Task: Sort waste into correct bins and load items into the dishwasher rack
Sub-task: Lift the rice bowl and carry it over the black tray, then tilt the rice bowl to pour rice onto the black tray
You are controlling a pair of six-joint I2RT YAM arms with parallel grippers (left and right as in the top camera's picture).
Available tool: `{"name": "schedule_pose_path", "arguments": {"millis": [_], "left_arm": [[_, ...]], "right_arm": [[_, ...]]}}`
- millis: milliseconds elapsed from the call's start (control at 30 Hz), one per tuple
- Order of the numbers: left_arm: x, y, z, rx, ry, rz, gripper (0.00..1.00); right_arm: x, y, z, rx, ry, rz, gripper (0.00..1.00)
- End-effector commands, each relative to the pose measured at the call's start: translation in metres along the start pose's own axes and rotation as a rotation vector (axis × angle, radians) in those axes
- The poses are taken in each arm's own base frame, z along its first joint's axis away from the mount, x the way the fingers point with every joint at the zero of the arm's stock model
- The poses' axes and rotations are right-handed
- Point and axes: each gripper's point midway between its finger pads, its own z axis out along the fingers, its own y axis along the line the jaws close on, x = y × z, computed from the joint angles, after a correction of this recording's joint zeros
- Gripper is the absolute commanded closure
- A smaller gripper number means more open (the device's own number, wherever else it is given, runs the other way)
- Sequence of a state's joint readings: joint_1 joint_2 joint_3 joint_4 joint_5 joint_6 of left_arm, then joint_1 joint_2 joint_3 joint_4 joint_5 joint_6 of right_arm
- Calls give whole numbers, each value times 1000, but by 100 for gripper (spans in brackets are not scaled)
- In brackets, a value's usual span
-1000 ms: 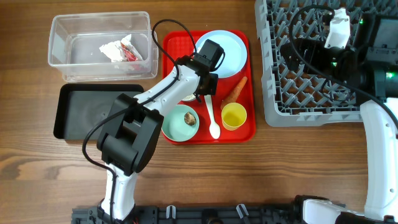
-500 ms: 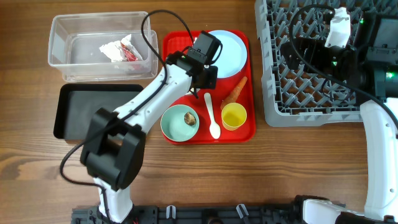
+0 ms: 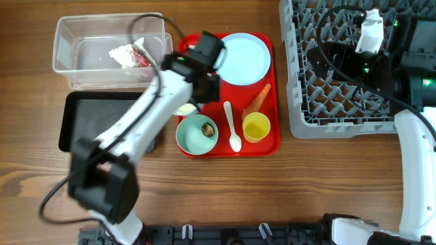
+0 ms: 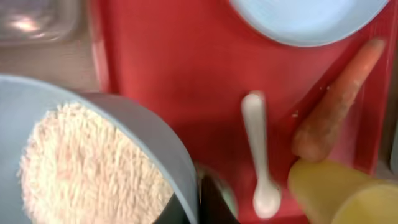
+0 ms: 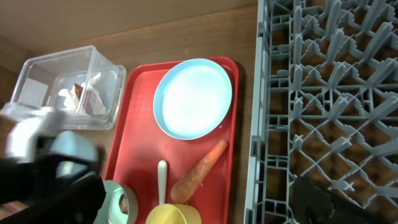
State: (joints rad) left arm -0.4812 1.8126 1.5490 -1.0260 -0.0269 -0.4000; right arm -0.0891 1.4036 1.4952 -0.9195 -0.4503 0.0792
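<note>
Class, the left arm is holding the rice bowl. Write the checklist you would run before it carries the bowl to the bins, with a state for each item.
1. Grip: left gripper shut on the rim of the pale-blue bowl: ok.
2. Load: rice inside the bowl, none seen on the red tray: ok.
3. Position: bowl above the black tray: not ok; it hangs at the red tray's left edge.
4. Black tray bare: cannot tell; the arm hides part of it.
5. Other arm: right gripper open, off by the rack, out of the path: ok.
</note>
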Motion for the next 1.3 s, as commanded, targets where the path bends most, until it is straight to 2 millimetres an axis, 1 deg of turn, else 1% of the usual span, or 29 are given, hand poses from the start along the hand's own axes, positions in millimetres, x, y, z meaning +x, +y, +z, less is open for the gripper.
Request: {"name": "schedule_pose_path", "arguments": {"millis": [0,100,233,333,367,433,500,567,667,867,1000,1100,1133,1267], "left_arm": [[9,48,-47,-23,13,-158,96],[20,76,-60,-57,51,-197,96],[25,104,-66,-73,83,-246,96],[26,116,-62,-6,113,-235,96],[27,120,-57,51,125,-240,96],[25,124,-52,147,125,-230,96],[18,129,-48,258,94,-225,96],[12,134,-50,356,59,-219,96],[10,143,-56,462,21,-218,96],[15,167,-60,560,-24,-264,96],[18,179,-63,656,-80,-284,96],[19,193,-61,717,-119,-334,96],[20,201,-58,734,-129,-370,96],[19,220,-48,755,-171,-423,96]], "right_arm": [[-6,-1,-3,10,-14,3,0],[-6,-1,-3,10,-14,3,0],[-4,-2,-3,11,-6,7,0],[-3,-2,-3,12,0,9,0],[-3,-2,-3,12,0,9,0],[-3,-2,-3,11,-1,9,0],[-3,-2,-3,12,-1,9,0],[-3,-2,-3,11,-1,9,0],[-3,-2,-3,11,0,9,0],[-3,-2,-3,11,-1,8,0],[-2,-2,-3,11,1,11,0],[-3,-2,-3,11,-1,10,0],[-3,-2,-3,11,-1,10,0],[-3,-2,-3,11,0,10,0]]}}
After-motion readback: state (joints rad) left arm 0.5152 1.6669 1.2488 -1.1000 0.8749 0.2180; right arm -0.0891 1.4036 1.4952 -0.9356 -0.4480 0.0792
